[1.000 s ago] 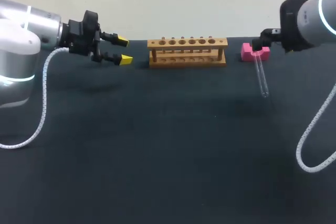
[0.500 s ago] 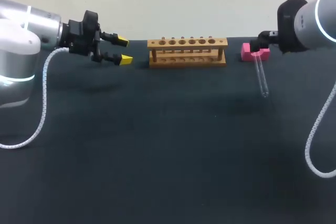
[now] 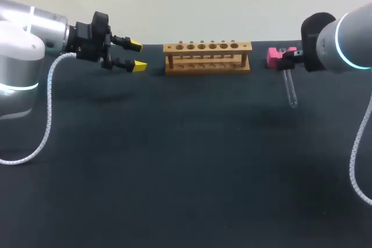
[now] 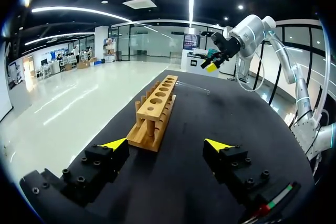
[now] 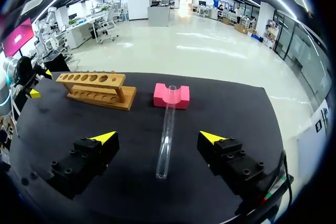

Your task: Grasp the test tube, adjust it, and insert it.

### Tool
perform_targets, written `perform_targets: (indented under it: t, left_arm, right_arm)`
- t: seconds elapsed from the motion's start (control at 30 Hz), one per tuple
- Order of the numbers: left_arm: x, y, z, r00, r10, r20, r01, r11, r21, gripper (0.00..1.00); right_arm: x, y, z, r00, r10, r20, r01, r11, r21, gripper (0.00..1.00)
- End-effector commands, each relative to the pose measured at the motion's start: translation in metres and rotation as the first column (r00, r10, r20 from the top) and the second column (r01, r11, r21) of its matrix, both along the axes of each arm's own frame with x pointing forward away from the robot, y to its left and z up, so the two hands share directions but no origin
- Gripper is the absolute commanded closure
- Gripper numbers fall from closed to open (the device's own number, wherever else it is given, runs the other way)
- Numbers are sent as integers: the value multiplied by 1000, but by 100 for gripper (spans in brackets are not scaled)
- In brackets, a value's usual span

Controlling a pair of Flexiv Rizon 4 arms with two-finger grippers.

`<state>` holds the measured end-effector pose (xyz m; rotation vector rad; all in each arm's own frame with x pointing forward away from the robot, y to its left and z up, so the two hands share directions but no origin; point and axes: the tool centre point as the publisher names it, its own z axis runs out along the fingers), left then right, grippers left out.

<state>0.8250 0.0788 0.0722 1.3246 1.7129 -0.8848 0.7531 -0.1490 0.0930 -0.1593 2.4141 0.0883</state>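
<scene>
A clear glass test tube point(image 3: 289, 88) lies on the dark table, its far end resting in the notch of a pink block point(image 3: 273, 56). The wooden rack point(image 3: 207, 56) with a row of holes stands at the back middle. My right gripper point(image 3: 288, 57) hangs by the pink block, its yellow tips hidden in the head view. In the right wrist view that gripper point(image 5: 158, 137) is open, with the tube point(image 5: 167, 129) lying below and between its fingers, untouched, and the pink block point(image 5: 171, 96) ahead. My left gripper point(image 3: 136, 55) is open and empty, left of the rack.
In the left wrist view the left gripper point(image 4: 166, 144) points along the rack point(image 4: 155, 114), with my right arm's gripper point(image 4: 212, 62) far beyond it. White cables hang from both arms down to the table's sides.
My right arm has swung leftward, its wrist now closer over the tube and pink block. The left arm, rack and tube have not moved.
</scene>
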Motion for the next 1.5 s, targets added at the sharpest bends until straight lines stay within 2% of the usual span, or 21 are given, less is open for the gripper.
perform_targets:
  t: [0.03, 0.2, 0.63, 0.93, 1.23, 1.5]
  left_arm:
    - [-1, 0, -1, 1000, 2, 4, -2, 1000, -2, 0]
    - [-1, 0, -1, 1000, 2, 4, -2, 1000, -2, 0]
    - [-1, 0, -1, 1000, 2, 4, -2, 1000, -2, 0]
    - [-1, 0, -1, 1000, 2, 4, -2, 1000, -2, 0]
    - [-1, 0, -1, 1000, 2, 4, -2, 1000, -2, 0]
    - [-1, 0, -1, 1000, 2, 4, -2, 1000, -2, 0]
  right_arm:
    - [8, 1, -11, 892, -18, 451, -13, 998, 65, 0]
    - [14, 1, -18, 861, -31, 507, -14, 996, 84, 0]
    - [33, 3, -37, 822, -83, 563, 14, 992, 126, 0]
    - [44, 11, -51, 819, -71, 569, -9, 990, 138, 0]
    - [51, 14, -64, 839, -75, 538, -13, 987, 157, 0]
    - [54, 12, -74, 843, -89, 531, -2, 986, 169, 0]
